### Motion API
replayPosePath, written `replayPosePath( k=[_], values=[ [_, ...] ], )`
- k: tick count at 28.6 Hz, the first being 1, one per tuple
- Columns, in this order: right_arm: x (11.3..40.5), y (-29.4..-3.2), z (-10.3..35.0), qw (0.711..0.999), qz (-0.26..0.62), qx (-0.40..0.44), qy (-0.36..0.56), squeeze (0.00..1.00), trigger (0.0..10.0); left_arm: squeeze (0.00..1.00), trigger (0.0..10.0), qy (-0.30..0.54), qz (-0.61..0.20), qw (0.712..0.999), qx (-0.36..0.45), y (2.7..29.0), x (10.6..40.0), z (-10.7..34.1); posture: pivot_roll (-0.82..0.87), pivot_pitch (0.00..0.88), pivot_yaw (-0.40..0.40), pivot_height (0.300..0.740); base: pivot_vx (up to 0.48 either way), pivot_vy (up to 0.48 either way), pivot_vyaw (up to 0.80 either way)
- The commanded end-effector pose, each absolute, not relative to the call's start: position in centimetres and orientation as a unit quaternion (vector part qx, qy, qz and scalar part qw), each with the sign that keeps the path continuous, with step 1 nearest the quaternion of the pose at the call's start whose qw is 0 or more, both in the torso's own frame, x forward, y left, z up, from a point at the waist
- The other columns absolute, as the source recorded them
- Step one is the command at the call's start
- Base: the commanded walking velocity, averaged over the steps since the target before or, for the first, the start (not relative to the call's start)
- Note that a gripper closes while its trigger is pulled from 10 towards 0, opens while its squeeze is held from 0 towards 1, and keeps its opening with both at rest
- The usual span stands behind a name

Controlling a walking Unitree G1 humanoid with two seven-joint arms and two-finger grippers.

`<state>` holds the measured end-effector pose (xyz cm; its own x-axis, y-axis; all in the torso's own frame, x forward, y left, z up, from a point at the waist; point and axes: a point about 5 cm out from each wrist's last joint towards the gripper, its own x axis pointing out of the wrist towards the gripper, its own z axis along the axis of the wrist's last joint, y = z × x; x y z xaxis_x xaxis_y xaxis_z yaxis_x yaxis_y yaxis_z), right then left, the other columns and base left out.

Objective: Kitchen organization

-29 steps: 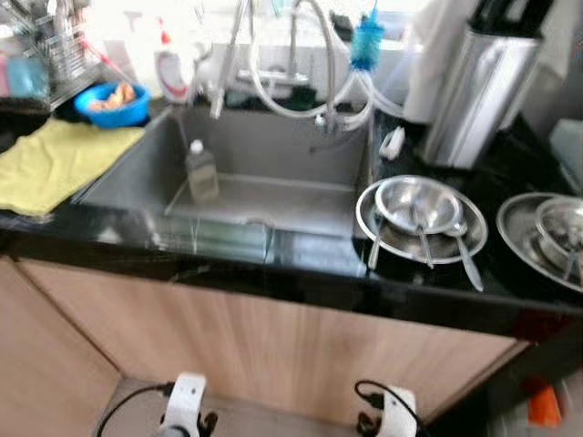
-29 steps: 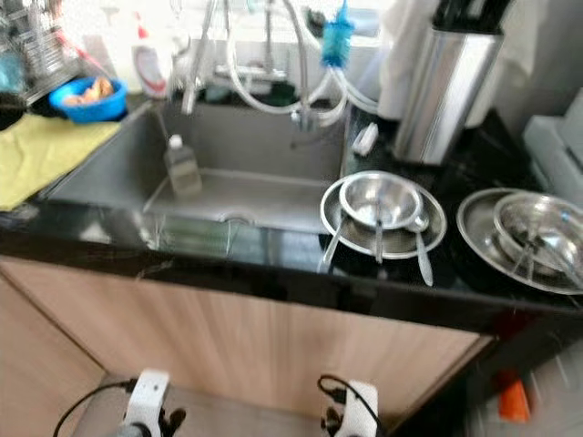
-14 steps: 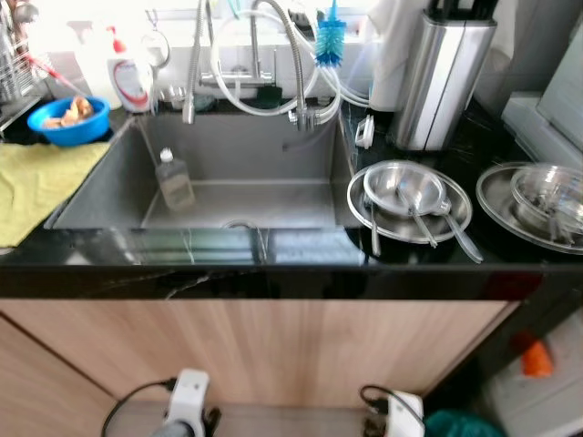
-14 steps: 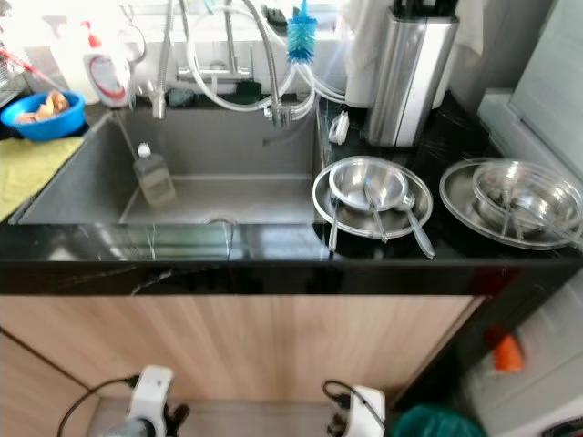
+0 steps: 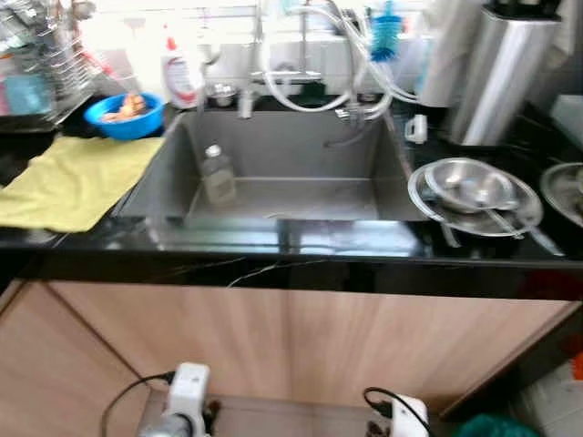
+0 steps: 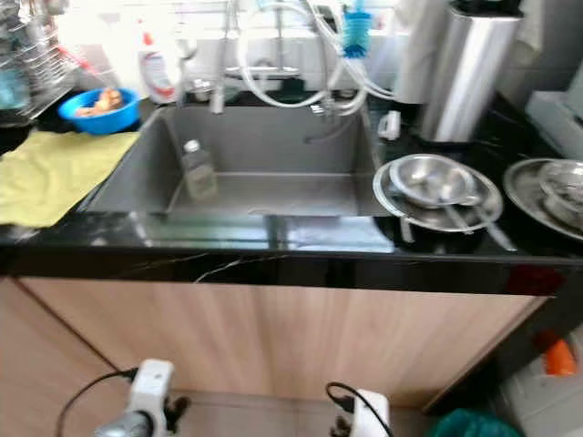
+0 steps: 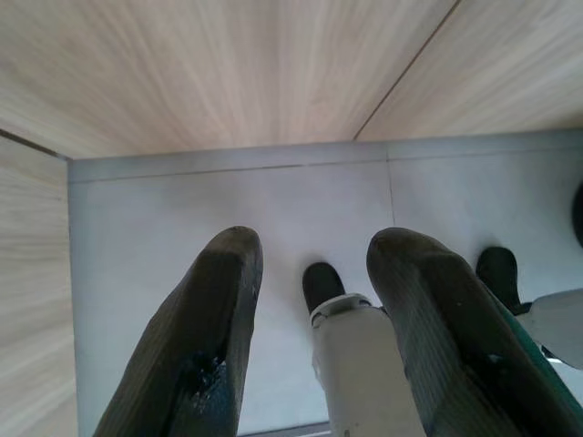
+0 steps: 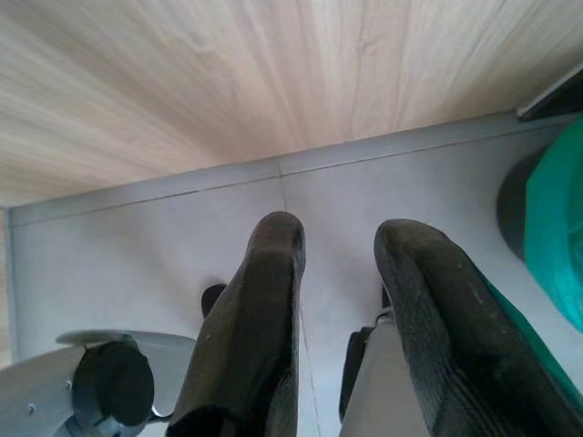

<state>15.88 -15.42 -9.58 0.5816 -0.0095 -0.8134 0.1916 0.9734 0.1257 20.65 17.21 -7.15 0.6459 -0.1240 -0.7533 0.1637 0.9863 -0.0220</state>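
I see a steel sink (image 5: 291,173) set in a black counter (image 5: 301,250), with a small clear bottle (image 5: 217,173) standing inside at about ten o'clock. At three o'clock from the basin sits a steel plate (image 5: 475,196) carrying a bowl (image 5: 471,185) and spoons. A yellow cloth (image 5: 68,177) lies at nine o'clock, a blue bowl (image 5: 125,114) beyond it. My left gripper (image 7: 314,337) and right gripper (image 8: 342,328) hang low by the wooden cabinet front (image 5: 291,341), fingers parted, holding nothing.
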Motion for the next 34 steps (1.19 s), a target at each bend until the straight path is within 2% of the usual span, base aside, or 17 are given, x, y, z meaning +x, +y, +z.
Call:
replayPosePath(
  k=[1, 17, 23, 27, 31, 34],
  values=[
    [15.9, -15.1, -9.6, 0.883, -0.054, 0.103, 0.455, 0.0, 10.0, 0.0, 10.0, 0.413, -0.077, 0.907, 0.04, 17.7, 20.8, -7.0, 0.0, 0.0, 0.031, 0.74, 0.0, 0.0, 0.0],
    [15.7, -16.0, -9.5, 0.888, -0.075, 0.096, 0.443, 0.0, 10.0, 0.0, 10.0, 0.406, -0.096, 0.908, 0.048, 16.6, 20.3, -7.3, -0.01, 0.0, 0.03, 0.74, 0.0, 0.0, 0.0],
    [15.0, -16.8, -9.6, 0.895, -0.092, 0.09, 0.427, 0.0, 10.0, 0.0, 10.0, 0.37, -0.098, 0.921, 0.07, 19.4, 21.0, -6.3, -0.04, 0.0, 0.032, 0.74, 0.0, 0.0, 0.0],
    [14.3, -17.3, -9.6, 0.901, -0.099, 0.084, 0.414, 0.0, 10.0, 0.0, 10.0, 0.337, -0.094, 0.934, 0.069, 19.4, 22.2, -5.4, -0.04, 0.0, 0.032, 0.74, 0.0, 0.0, 0.0],
    [14.0, -17.9, -9.5, 0.91, -0.086, 0.063, 0.401, 0.0, 10.0, 0.0, 10.0, 0.325, -0.097, 0.938, 0.077, 19.6, 22.2, -5.2, -0.04, 0.0, 0.03, 0.74, 0.0, 0.0, 0.0],
    [13.2, -19.6, -9.3, 0.916, -0.098, 0.062, 0.383, 0.0, 10.0, 0.0, 10.0, 0.298, -0.093, 0.947, 0.075, 19.9, 22.7, -4.7, -0.05, 0.0, 0.029, 0.74, 0.0, 0.0, 0.0]
  ],
)
